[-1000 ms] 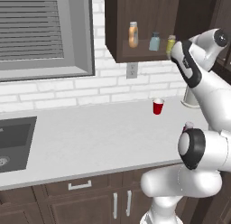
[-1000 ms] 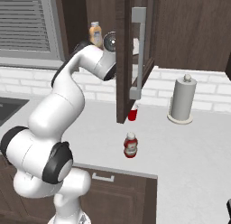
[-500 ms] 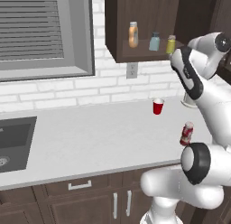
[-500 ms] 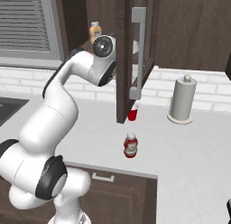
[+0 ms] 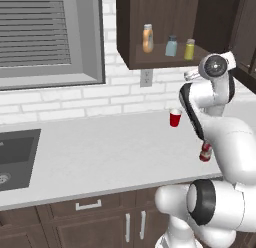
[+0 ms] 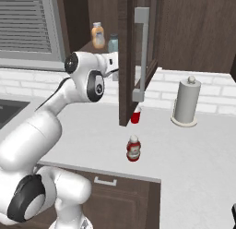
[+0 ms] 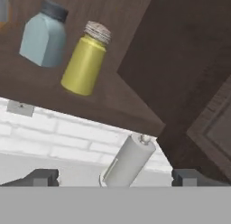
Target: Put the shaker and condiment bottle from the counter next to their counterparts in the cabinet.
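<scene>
The yellow-green shaker (image 7: 85, 60) stands upright on the cabinet (image 5: 165, 12) shelf, right beside the pale blue-grey shaker (image 7: 43, 35); the orange bottle (image 5: 147, 38) stands further left. My gripper (image 7: 116, 178) is open and holds nothing. It hangs a little below and in front of the shelf, facing the yellow shaker (image 5: 189, 49). The red condiment bottle (image 6: 133, 148) stands upright on the counter (image 5: 100, 152) near its front edge, and the arm partly hides it in the left base view.
The open cabinet door (image 6: 133, 52) hangs just right of my hand. A red cup (image 5: 174, 118) stands on the counter below the cabinet. A paper towel roll (image 6: 185, 103) stands at the back right. The dark sink (image 5: 15, 157) lies far left.
My hand has drawn back from the shelf, to the right and slightly down. The yellow shaker stays where it was on the shelf, and the gripper remains open.
</scene>
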